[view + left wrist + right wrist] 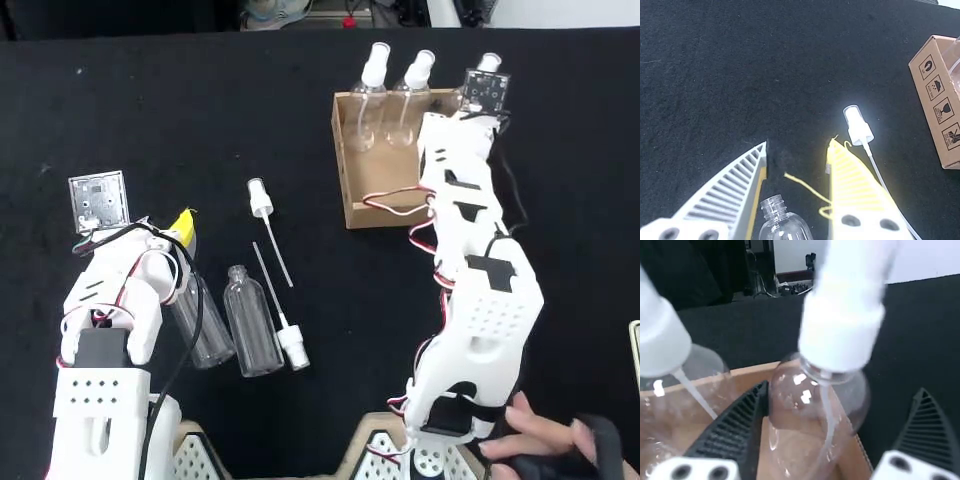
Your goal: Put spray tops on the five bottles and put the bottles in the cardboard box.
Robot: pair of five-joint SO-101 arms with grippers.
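Three topped bottles [368, 100] stand in the symbol-marked cardboard box [341, 160], two bare bottles [252, 325] and two spray tops [261, 198] lie outside, and the left fingers [852, 185] gape partway and the right fingers [735, 425] wide, the right pair astride one bottle.

A black cloth [925, 315] is being stretched out beneath and beyond the right pincer [842, 388]. Farther past that pincer, at the cloth's edge, dark cluttered gear [775, 282] (cables, mostly indistinct) is being backed by a white wall [925, 260].

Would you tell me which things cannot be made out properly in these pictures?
High view: the right arm covers most of the third bottle in the box.
Left wrist view: the picture's edge cuts off the bare bottle.
Right wrist view: the nearest spray top is blurred.
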